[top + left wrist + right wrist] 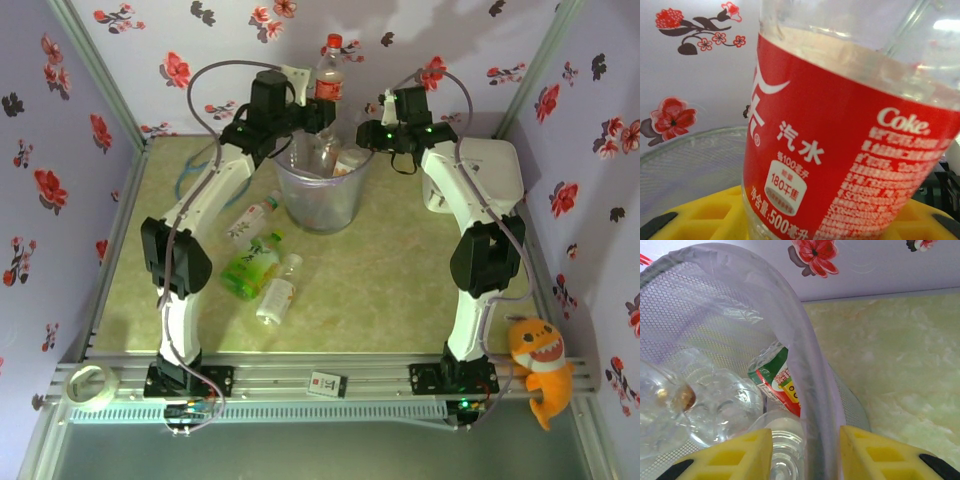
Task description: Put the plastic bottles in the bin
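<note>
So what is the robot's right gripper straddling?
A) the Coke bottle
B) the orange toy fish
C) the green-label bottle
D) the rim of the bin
D: in the right wrist view the right gripper has one yellow finger inside the bin and one outside, part open astride its rim. The Coke bottle is in the left gripper.

Soft dim light, slight glare, blurred close-ups

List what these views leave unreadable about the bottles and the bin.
- Bottle count inside the bin: top external, left arm and right arm overlap the opening; right wrist, clear bottles overlap, cut by the edge.
- Coke bottle cap: left wrist, cut off by the top edge.
- Blue tube: top external, left arm hides most.
</note>
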Controlling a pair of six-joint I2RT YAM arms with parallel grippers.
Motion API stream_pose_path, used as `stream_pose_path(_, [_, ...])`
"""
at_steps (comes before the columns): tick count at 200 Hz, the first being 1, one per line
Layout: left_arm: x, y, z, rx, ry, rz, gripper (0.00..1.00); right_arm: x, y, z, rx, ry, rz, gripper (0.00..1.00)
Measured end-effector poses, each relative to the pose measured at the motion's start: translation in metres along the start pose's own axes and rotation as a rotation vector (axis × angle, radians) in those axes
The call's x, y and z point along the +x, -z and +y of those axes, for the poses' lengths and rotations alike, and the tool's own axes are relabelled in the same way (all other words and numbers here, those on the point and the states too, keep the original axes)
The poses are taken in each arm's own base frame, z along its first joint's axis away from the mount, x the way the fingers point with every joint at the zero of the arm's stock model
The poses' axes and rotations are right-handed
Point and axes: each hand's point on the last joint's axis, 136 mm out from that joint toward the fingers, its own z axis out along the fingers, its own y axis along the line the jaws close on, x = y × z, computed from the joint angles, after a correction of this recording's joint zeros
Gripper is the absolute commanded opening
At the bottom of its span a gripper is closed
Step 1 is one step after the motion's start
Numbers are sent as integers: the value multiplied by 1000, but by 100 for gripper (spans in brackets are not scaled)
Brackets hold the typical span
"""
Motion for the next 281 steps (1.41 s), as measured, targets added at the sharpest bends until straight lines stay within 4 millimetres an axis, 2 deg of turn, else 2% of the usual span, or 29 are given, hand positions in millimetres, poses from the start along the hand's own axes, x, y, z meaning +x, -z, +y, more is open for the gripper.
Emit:
stream_pose_path(42, [2, -1, 1, 3, -8, -18, 0, 0, 0, 0, 0, 0, 0, 40])
stream_pose_path(75, [1, 13, 1, -22, -39, -36, 0, 2, 2, 0, -1, 1, -1, 39])
stream_pose_path(97, [-3, 21, 6, -67, -79, -43, 0, 2, 2, 0, -1, 2, -2, 40])
stream_pose_path(136, [1, 23, 19, -139, -134, -27, 0, 3, 4, 1, -3, 4, -8, 40])
stream_pose_path(164, [4, 18, 29, -181, -158, -15, 1, 3, 3, 1, -4, 5, -10, 40])
stream_pose_path(197, [17, 4, 41, -209, -173, 12, 3, 2, 3, 1, -6, 6, -14, 40])
stream_pose_path(210, [19, 2, 43, -212, -178, 15, 9, 2, 3, 1, -6, 6, -15, 40])
stream_pose_path(241, [20, 1, 43, -211, -181, 15, 34, 3, 3, 1, -6, 6, -14, 39])
stream_pose_path(255, [20, 1, 43, -211, -182, 15, 53, 3, 3, 1, -6, 6, -14, 39])
stream_pose_path(281, [21, -1, 44, -211, -191, 13, 69, 3, 3, 1, -6, 6, -15, 39])
